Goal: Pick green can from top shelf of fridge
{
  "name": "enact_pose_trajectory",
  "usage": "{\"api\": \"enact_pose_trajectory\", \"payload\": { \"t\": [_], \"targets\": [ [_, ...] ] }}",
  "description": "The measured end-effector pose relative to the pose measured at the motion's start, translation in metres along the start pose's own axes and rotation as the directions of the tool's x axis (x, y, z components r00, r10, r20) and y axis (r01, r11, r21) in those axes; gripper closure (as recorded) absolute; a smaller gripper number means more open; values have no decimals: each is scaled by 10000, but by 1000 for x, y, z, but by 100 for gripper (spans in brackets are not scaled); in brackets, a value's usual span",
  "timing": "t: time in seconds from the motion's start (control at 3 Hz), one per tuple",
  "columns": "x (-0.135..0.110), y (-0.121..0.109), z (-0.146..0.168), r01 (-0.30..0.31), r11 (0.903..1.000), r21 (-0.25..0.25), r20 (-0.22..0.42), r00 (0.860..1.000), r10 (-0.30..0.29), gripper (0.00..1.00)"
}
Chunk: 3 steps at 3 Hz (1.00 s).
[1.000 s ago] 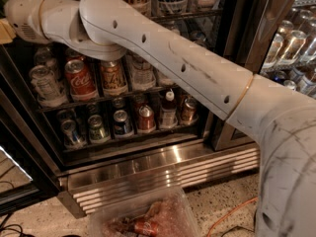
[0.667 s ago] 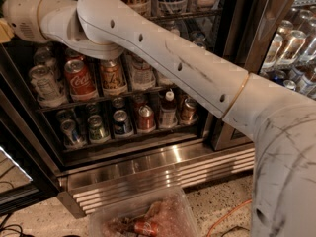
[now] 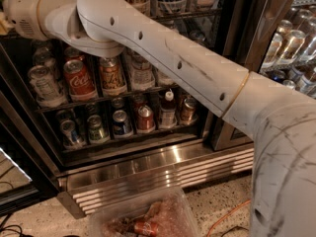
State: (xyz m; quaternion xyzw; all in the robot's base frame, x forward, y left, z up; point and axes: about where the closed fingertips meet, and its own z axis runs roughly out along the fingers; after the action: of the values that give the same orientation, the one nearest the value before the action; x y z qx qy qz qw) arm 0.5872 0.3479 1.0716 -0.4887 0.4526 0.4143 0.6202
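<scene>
My white arm [image 3: 163, 53] reaches from the lower right up across the fridge [image 3: 163, 174] to the top left. Its wrist [image 3: 22, 11] ends at the left edge. My gripper is beyond that edge, out of view. The green can does not show; it is hidden or out of view. The highest wire rack in view [image 3: 197, 14] carries several cans and bottles, partly behind the arm. Below it stand a red Coca-Cola can [image 3: 79, 80] and a brown can [image 3: 112, 75].
A lower rack holds several short cans [image 3: 121, 122], one green-banded [image 3: 96, 128]. A clear plastic bin [image 3: 173, 206] with a red can [image 3: 145, 227] sits on the floor in front. An orange cable [image 3: 227, 218] crosses the floor. Cans [image 3: 296, 48] fill the right-hand cooler section.
</scene>
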Motion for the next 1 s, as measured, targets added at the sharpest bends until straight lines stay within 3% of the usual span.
{"api": "enact_pose_trajectory", "payload": {
  "t": [0.67, 1.0],
  "targets": [
    [-5, -6, -3, -2, 10000, 0, 0, 10000, 2, 88],
    [0, -4, -2, -80, 10000, -42, -16, 10000, 80, 100]
  ]
}}
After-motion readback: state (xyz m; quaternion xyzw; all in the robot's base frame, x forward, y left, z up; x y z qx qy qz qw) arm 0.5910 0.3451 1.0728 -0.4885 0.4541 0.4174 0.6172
